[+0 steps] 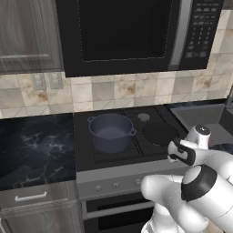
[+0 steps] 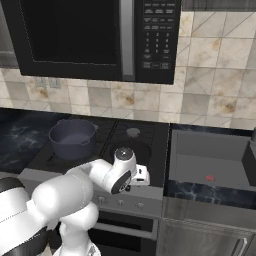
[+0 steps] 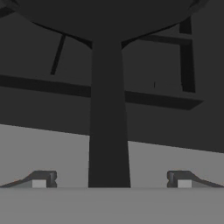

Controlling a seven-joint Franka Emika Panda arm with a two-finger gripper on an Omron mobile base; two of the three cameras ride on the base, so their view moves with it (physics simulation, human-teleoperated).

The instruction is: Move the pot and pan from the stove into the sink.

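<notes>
Hanging low over the front edge of the black four-burner gas stove, the white arm's two-finger gripper has its small dark fingertips spread wide, one on either side of the long thin black handle of the shallow round black frying pan, and they hold nothing; the handle runs up between them without touching either tip in the hand view. The pan sits on the stove's front right burner, its handle reaching toward the steel knob panel. The deep round blue-grey pot with two small loop handles stands upright on the left burners, well apart from the gripper. The grey rectangular recessed sink lies just right of the stove, rimmed by dark marbled countertop.
</notes>
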